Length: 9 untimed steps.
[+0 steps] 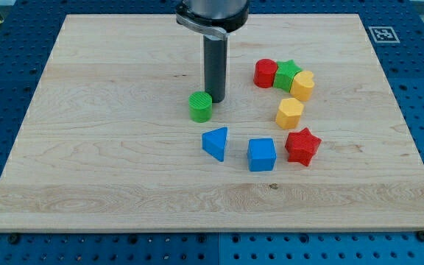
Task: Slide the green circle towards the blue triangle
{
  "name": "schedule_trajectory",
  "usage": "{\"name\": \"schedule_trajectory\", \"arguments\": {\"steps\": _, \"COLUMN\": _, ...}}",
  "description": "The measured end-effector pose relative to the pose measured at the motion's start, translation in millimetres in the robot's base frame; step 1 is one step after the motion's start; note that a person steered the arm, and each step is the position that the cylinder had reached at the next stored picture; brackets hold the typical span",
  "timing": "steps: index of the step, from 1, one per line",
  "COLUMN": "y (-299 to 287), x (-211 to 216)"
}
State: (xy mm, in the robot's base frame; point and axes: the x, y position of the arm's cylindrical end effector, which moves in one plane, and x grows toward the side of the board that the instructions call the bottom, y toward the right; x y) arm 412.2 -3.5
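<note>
My tip [216,99] is resting on the surface [109,147] just to the right of and slightly behind the green circle [201,106], appearing to touch or nearly touch its far right edge; the dark rod is rising straight up from there toward the view's top, where it is meeting the arm's wider housing. There is no gripper on this arm, so nothing is being grasped: the rod is simply standing beside the block. The green circle is sitting near the middle of the surface, upright and flat. The blue triangle [216,143] is lying nearer to the view's bottom and a little to the right of the circle, apart from it with bare wood showing between them. Just to the right of the triangle a blue cube [261,154] is sitting, and beside that, further right, a red star [302,146] is resting. Farther back on the right, a yellow hexagon [289,112] is standing above the red star. Behind it a cluster is crowding together: a red cylinder [265,73] on the left, a green star [288,74] touching it in the middle, and a yellow heart-like block [302,85] pressing against the star's right side.
</note>
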Motion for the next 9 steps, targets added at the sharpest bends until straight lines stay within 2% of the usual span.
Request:
{"name": "schedule_trajectory", "arguments": {"steps": 2, "y": -7, "x": -7}}
{"name": "schedule_trajectory", "arguments": {"steps": 5, "y": -52, "x": -7}}
{"name": "schedule_trajectory", "arguments": {"steps": 7, "y": -58, "x": 23}}
{"name": "schedule_trajectory", "arguments": {"steps": 9, "y": -56, "x": 26}}
